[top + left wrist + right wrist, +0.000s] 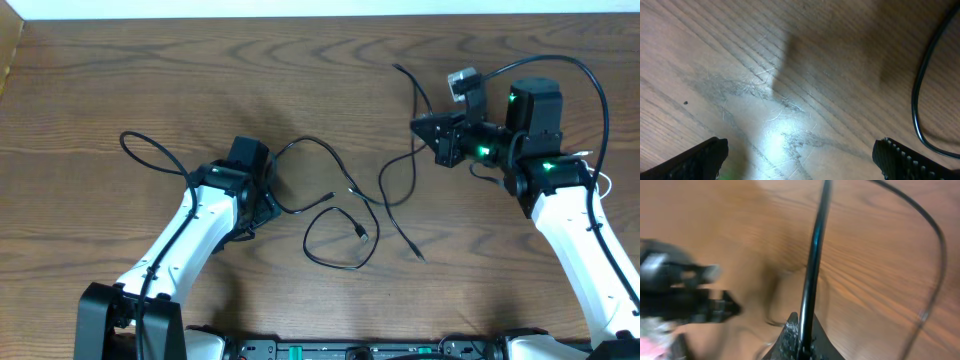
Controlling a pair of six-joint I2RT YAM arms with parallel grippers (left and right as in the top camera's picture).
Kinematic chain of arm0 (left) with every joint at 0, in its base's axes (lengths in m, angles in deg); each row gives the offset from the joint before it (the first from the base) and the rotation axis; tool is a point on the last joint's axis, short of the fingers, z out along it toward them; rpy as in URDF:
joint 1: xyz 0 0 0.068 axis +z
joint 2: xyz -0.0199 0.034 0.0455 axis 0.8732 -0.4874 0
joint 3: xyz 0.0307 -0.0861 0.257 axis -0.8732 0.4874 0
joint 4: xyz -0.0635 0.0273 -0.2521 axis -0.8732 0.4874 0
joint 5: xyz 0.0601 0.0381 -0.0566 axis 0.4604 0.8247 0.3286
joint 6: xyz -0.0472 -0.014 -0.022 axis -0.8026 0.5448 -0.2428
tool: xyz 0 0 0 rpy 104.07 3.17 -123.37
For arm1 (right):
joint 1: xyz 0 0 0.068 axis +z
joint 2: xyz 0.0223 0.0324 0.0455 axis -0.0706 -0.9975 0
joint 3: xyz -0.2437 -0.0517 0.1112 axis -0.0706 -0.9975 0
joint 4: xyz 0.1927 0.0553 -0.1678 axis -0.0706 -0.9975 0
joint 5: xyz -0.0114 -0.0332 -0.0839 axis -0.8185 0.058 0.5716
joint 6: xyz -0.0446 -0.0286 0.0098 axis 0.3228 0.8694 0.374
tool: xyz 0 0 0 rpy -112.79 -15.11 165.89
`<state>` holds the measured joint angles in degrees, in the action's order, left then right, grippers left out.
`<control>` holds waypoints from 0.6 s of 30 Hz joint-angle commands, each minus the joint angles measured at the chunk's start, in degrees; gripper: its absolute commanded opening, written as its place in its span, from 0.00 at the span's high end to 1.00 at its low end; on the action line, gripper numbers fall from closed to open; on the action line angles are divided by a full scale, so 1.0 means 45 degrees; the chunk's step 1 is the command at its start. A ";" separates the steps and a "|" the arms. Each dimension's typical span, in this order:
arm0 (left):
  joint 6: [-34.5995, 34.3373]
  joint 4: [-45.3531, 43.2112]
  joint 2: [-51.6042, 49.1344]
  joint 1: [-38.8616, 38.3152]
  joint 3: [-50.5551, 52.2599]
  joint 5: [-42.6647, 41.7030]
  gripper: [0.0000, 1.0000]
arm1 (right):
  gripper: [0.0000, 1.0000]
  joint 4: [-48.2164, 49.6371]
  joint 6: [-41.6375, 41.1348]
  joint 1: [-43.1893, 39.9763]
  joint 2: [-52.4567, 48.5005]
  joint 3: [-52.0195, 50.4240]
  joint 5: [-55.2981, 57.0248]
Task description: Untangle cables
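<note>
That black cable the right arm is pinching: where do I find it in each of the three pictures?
Overhead: the black cable lies right of centre, looping down from the right fingers.
Right wrist: the cable rises up the middle from the fingers.
Left wrist: not in it; the other cable at the right edge seems a different one.
Shared landmark: the wood-grain table.
</note>
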<state>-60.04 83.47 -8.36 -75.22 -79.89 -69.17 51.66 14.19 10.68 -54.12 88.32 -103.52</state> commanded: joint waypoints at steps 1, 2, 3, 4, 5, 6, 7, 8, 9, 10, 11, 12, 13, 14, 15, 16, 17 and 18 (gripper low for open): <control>-0.0068 0.0029 -0.0146 0.0053 -0.0049 0.0126 0.02 | 0.99 -0.0918 0.0699 -0.0097 0.0083 0.0117 0.3954; -0.0068 0.0024 -0.0146 0.0053 -0.0049 0.0126 0.02 | 0.99 -0.1171 0.0695 -0.0097 0.0083 0.0117 0.4673; -0.0068 0.0024 -0.0146 0.0053 -0.0049 0.0126 0.02 | 0.99 -0.1418 0.0695 -0.0097 0.0083 0.0117 0.5421; -0.0068 0.0029 -0.0146 0.0053 -0.0049 0.0131 0.02 | 0.99 -0.1559 0.0699 -0.0097 0.0083 0.0117 0.5838; -0.0068 0.0029 -0.0146 0.0053 -0.0049 0.0126 0.02 | 0.99 -0.1681 0.0714 -0.0097 0.0083 0.0117 0.6305; -0.0068 0.0029 -0.0146 0.0053 -0.0049 0.0126 0.02 | 0.99 -0.1768 0.0753 -0.0097 0.0083 0.0117 0.6717; -0.0068 0.0029 -0.0146 0.0053 -0.0049 0.0131 0.02 | 0.99 -0.1807 0.0748 -0.0097 0.0083 0.0117 0.7033; -0.0068 0.0029 -0.0146 0.0053 -0.0049 0.0126 0.02 | 0.99 -0.1836 0.0748 -0.0097 0.0078 0.0117 0.7339; -0.0068 0.0024 -0.0146 0.0053 -0.0049 0.0131 0.02 | 0.99 -0.1831 0.0753 -0.0097 0.0078 0.0117 0.7490; -0.0068 0.0029 -0.0146 0.0053 -0.0049 0.0126 0.02 | 0.99 -0.1826 0.0748 -0.0097 0.0078 0.0117 0.7597; -0.0068 0.0029 -0.0146 0.0053 -0.0049 0.0126 0.02 | 0.99 -0.1778 0.0748 -0.0097 0.0078 0.0117 0.7698; -0.0068 0.0024 -0.0146 0.0053 -0.0049 0.0131 0.02 | 0.99 -0.1729 0.0748 -0.0097 0.0068 0.0117 0.7708; -0.0068 0.0024 -0.0146 0.0053 -0.0049 0.0131 0.02 | 0.99 -0.1681 0.0743 -0.0097 0.0053 0.0117 0.7708; -0.0068 0.0029 -0.0146 0.0053 -0.0049 0.0126 0.02 | 0.99 -0.1622 0.0743 -0.0097 0.0024 0.0117 0.7708; -0.0068 0.0024 -0.0146 0.0053 -0.0049 0.0126 0.02 | 0.98 -0.1583 0.0743 -0.0092 0.0000 0.0117 0.7708; -0.0068 0.0029 -0.0146 0.0053 -0.0049 0.0131 0.02 | 0.93 -0.1583 0.0743 -0.0097 -0.0024 0.0117 0.7713; -0.0068 0.0029 -0.0146 0.0053 -0.0049 0.0131 0.02 | 0.79 -0.1583 0.0738 -0.0097 -0.0053 0.0117 0.7708; -0.0068 0.0024 -0.0146 0.0053 -0.0049 0.0126 0.02 | 0.69 -0.1583 0.0738 -0.0092 -0.0097 0.0117 0.7708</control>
<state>-60.04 83.40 -8.36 -75.22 -79.89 -69.17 44.42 16.46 10.60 -54.12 88.32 -70.46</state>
